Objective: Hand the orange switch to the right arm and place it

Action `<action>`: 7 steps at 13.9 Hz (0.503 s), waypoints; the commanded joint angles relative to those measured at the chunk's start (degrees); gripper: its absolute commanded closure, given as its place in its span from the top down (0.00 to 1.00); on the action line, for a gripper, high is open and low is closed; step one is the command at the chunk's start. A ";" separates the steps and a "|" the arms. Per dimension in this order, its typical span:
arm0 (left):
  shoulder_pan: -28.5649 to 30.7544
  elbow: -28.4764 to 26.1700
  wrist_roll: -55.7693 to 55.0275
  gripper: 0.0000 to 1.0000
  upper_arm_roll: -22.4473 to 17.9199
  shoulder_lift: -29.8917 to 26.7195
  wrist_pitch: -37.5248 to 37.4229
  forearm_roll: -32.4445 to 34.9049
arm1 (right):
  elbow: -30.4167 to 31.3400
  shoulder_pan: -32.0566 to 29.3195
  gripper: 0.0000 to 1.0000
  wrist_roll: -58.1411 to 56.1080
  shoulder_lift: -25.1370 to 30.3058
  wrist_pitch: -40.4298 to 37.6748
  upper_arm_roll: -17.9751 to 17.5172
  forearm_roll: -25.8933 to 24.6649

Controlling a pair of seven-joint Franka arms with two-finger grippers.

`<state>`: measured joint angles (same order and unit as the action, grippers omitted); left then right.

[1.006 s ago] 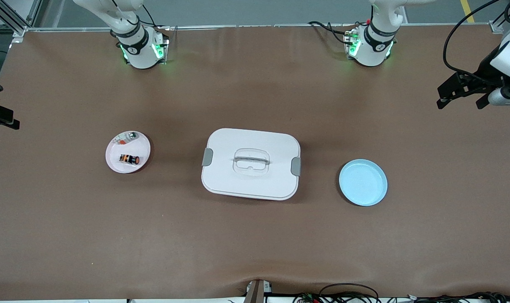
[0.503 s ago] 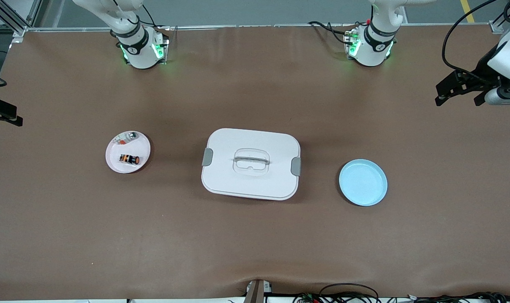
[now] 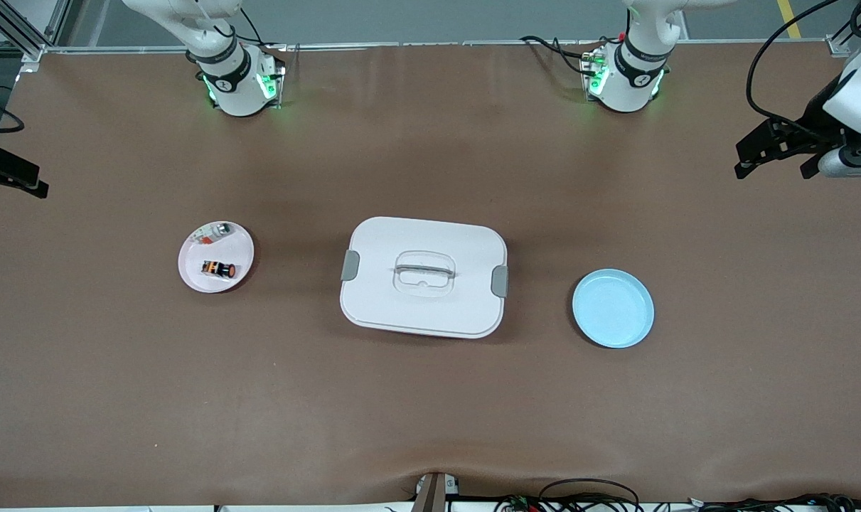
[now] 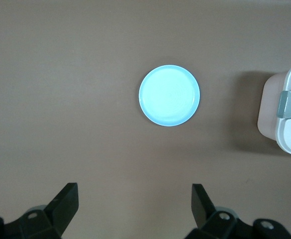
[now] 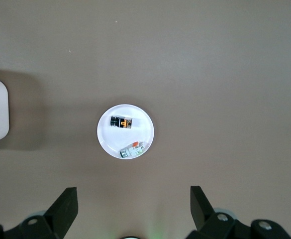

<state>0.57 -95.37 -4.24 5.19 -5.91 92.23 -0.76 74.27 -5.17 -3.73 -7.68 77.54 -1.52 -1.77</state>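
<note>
Brown paper covers the table (image 3: 430,412); from the front, the orange switch (image 3: 217,269) lies on a white plate (image 3: 242,245) toward the right arm's end, beside a small white piece (image 3: 213,231). Left gripper (image 4: 133,201) gapes over bare table near a blue plate (image 4: 169,95). Right gripper (image 5: 134,201) hangs wide near the white plate; it could pinch the wrong piece.

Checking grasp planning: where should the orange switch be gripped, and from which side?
Probably across the black barrel of the switch, from straight above: it lies on its side on the white plate, with the white piece apart, leaving fingers room.
</note>
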 commanded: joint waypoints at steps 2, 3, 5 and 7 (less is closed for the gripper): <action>0.31 0.01 0.29 1.00 0.18 -0.85 -0.83 -0.30 | 5.78 1.21 1.00 1.71 4.32 1.12 -0.07 0.54; 0.31 0.01 0.29 1.00 0.18 -0.85 -0.83 -0.30 | 7.63 1.74 1.00 1.80 5.64 1.30 -0.07 0.54; 0.31 0.01 0.20 1.00 0.18 -0.85 -0.83 -0.30 | 10.80 2.36 1.00 1.80 7.76 2.70 -0.07 0.54; 0.31 0.01 0.11 1.00 0.18 -0.85 -0.83 -0.30 | 12.30 2.71 1.00 1.89 8.55 3.94 0.02 0.54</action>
<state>0.57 -95.36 -4.24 5.19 -5.91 92.22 -0.76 82.28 -2.80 -2.81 -2.32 79.59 -1.66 -1.55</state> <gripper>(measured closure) 0.000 0.000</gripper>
